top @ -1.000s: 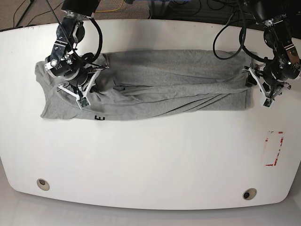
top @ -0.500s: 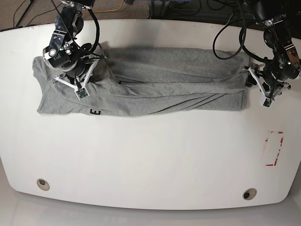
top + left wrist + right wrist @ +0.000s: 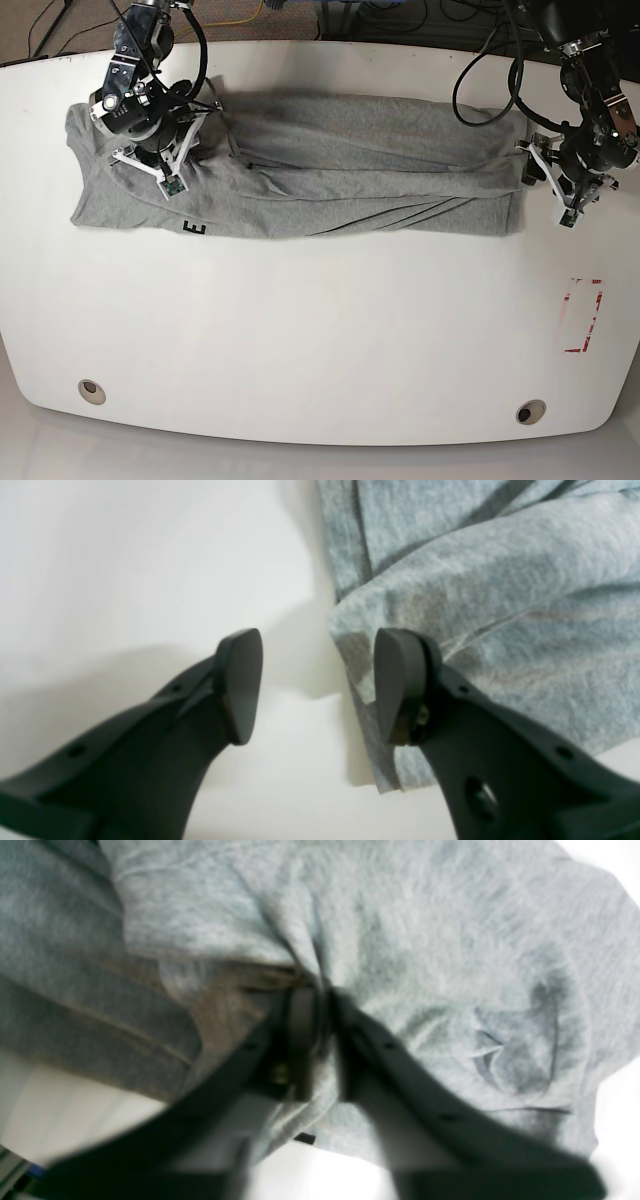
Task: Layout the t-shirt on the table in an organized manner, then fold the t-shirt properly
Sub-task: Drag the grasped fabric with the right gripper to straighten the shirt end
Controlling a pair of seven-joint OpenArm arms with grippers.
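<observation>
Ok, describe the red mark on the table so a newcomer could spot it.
Start from the white table. Go past the grey t-shirt's hem end towards the near edge. There sits a small red-lined rectangle, the only coloured marking; the two grommet holes are round metal.

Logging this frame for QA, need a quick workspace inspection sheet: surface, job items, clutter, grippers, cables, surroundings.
Surface: white table, glossy, two round grommet holes near the front edge, red-lined mark at one end.
Job's things: grey t-shirt lies stretched along the far side, bunched in long folds; one black letter shows at its front edge.
Clutter: nothing seen.
Grippers: left gripper open, hovering at the shirt's end hem, one finger over cloth. Right gripper has fabric between nearly closed jaws; the grip is unclear in the blurred view.
Cables: black cables loop off both arms.
Surroundings: floor and wires beyond the far edge.
</observation>
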